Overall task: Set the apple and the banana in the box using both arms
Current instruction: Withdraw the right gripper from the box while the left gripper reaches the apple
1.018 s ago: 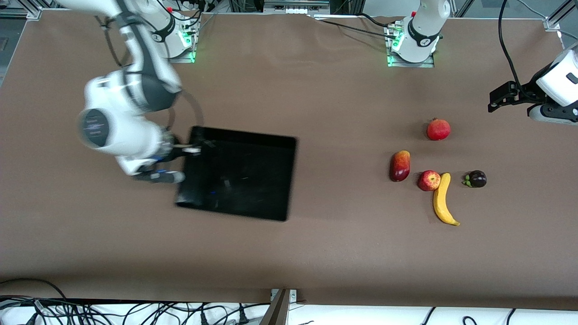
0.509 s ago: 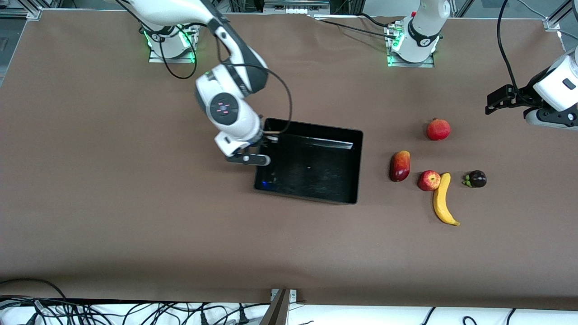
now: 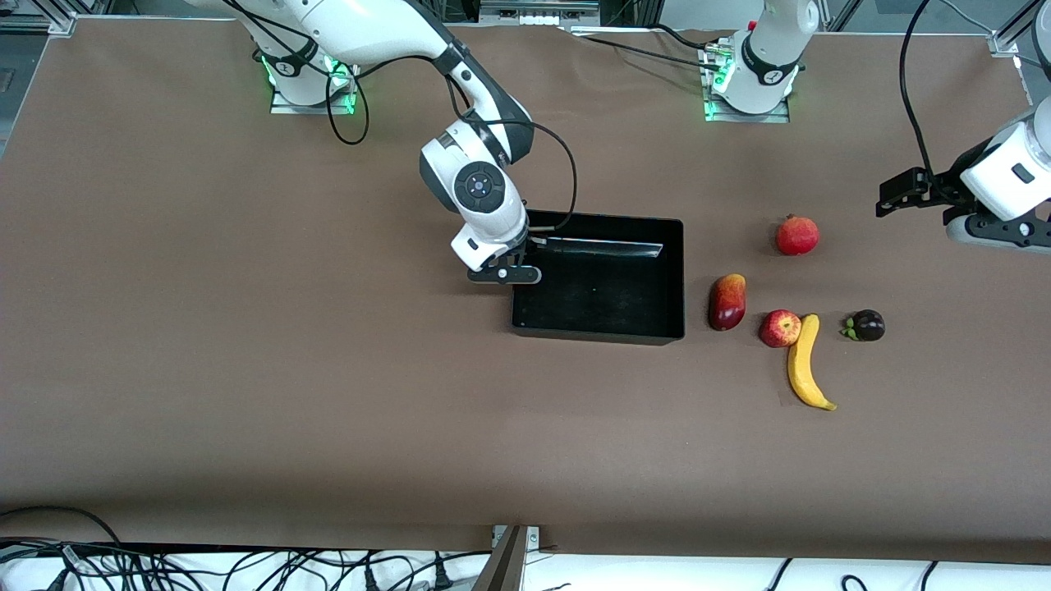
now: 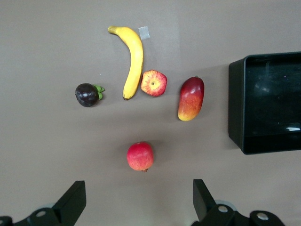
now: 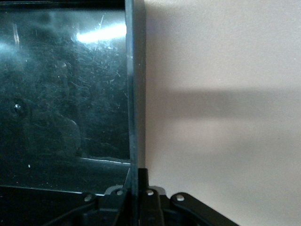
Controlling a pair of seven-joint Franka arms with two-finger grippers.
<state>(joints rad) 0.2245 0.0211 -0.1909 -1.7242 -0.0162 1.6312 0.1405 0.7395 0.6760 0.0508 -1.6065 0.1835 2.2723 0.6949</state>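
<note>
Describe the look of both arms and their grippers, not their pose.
Both arms are glossy white with dark grey joint bands and loose black cables. The right arm has a round dark cap on its wrist; its right gripper is black. The left arm ends in the black, two-fingered left gripper.

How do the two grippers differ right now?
The right gripper is shut on the box, pinching the wall at the right arm's end; the left gripper is open and holds nothing. The right gripper is down at the box's rim, while the left gripper hangs in the air at the left arm's end of the table, above the fruit. Both are black two-finger grippers.
</note>
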